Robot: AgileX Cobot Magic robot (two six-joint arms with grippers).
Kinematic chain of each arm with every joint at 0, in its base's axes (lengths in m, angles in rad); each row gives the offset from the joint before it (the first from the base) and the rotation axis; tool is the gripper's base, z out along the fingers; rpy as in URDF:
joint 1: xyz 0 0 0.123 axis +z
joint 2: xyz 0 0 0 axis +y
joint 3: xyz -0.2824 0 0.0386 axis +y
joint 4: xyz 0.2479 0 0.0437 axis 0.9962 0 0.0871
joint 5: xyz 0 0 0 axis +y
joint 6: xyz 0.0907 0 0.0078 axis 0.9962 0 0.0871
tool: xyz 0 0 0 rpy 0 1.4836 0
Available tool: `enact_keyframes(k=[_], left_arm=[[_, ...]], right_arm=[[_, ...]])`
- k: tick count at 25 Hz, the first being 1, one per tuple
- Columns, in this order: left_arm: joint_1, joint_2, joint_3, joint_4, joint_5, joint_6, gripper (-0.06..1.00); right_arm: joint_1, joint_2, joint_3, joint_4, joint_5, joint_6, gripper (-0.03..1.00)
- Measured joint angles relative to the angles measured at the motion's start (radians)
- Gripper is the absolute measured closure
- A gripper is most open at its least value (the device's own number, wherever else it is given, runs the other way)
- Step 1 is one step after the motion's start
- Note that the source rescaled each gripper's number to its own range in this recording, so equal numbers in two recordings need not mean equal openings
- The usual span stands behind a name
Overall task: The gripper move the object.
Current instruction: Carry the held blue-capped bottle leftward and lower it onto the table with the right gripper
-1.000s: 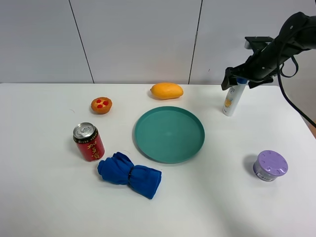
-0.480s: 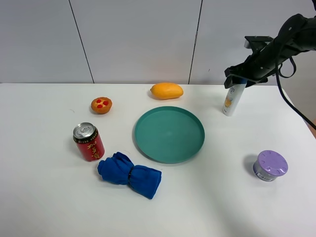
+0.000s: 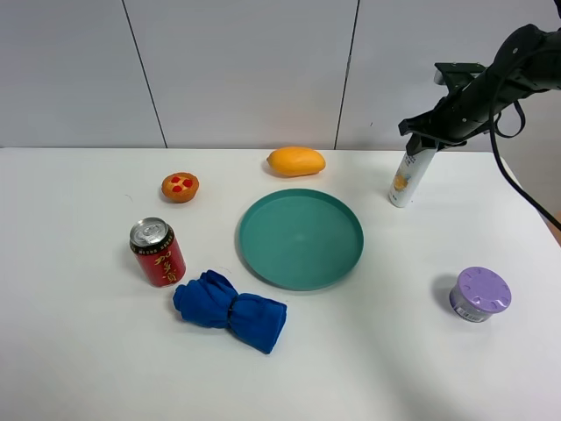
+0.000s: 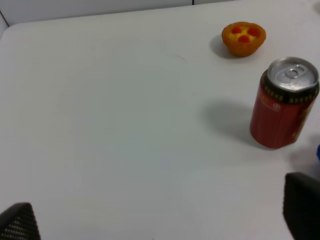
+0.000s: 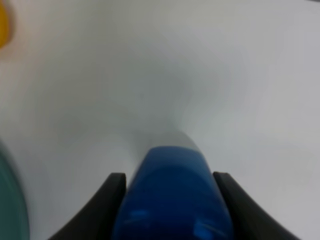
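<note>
White bottle (image 3: 404, 178) first: where is it, and who has it?

— At the far right of the table (image 3: 88, 351), past the teal plate (image 3: 301, 238). The right gripper (image 3: 422, 133) is on its top. In the right wrist view the blue cap (image 5: 172, 200) sits pinched between the two black fingers (image 5: 116, 186), which are closed in against it.

Is it off the table?

— Can't tell. It leans, cap toward the arm, and its base is at table level or just above. The high view doesn't settle it.

So how far along do you put the job?

— The grasp looks made, and I'd say the move itself is barely begun. Carrying it and setting it down are left, and the task names no goal.

And the other arm?

— The left gripper (image 4: 160, 217) hangs spread wide with nothing between its tips, near the red can (image 4: 283, 105), well apart from the bottle.
</note>
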Motion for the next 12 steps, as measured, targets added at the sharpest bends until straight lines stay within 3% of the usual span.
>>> enact_keyframes(k=[6,12], left_arm=[[0.000,0.000,0.000,0.000,0.000,0.000,-0.06],[0.000,0.000,0.000,0.000,0.000,0.000,-0.06]], right_arm=[[0.012,-0.076,0.000,-0.022,0.125,-0.029,0.97],[0.121,-0.224,0.000,-0.023,0.283,-0.095,0.97]])
